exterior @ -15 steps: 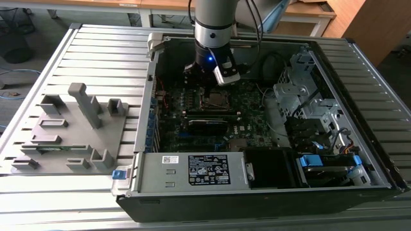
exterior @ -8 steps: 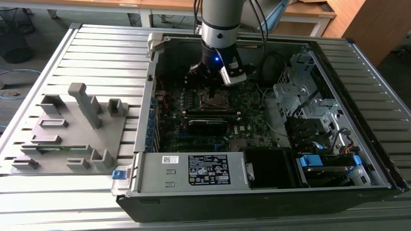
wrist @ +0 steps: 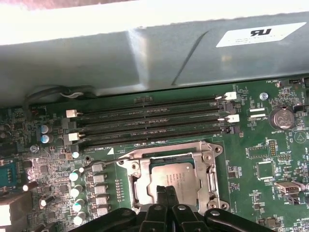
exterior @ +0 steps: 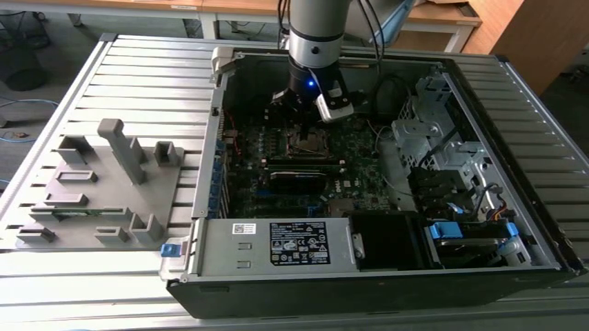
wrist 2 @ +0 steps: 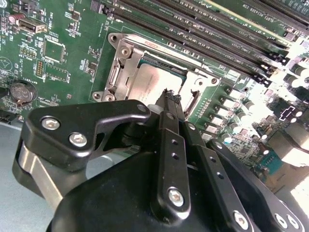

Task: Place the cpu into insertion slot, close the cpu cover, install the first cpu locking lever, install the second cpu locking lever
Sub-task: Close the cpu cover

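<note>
Second wrist view — jaws together, cpu (wrist 2: pixel 154 79) part-hidden

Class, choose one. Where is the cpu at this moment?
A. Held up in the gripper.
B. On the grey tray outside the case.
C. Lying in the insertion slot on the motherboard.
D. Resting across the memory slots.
C: in the first wrist view the cpu lies flat in the insertion slot, framed by the silvery cpu cover, with the shut gripper at its edge.
</note>
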`<state>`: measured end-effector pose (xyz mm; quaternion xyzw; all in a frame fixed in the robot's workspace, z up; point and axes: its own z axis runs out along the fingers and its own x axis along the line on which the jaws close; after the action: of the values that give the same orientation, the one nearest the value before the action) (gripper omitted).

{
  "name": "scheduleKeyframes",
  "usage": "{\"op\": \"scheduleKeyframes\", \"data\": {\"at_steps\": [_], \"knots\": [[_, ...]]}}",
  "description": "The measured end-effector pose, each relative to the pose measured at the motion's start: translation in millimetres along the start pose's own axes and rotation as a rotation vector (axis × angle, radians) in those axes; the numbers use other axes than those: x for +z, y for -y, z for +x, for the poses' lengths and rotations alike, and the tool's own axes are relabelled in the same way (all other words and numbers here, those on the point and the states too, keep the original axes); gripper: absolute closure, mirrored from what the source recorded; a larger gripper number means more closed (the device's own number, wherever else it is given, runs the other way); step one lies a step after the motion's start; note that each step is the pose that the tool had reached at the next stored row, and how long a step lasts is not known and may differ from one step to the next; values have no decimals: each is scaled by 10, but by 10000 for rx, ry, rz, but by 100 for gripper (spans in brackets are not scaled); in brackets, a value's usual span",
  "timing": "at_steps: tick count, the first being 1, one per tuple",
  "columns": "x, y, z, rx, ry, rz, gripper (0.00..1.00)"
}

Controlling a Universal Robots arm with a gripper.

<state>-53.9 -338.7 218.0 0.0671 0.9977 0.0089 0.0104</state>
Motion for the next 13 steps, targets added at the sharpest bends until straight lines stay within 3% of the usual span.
{"op": "scheduleKeyframes", "data": {"at_steps": [13], "knots": [[-12, -3, -22, 0, -1, 2, 89]]}}
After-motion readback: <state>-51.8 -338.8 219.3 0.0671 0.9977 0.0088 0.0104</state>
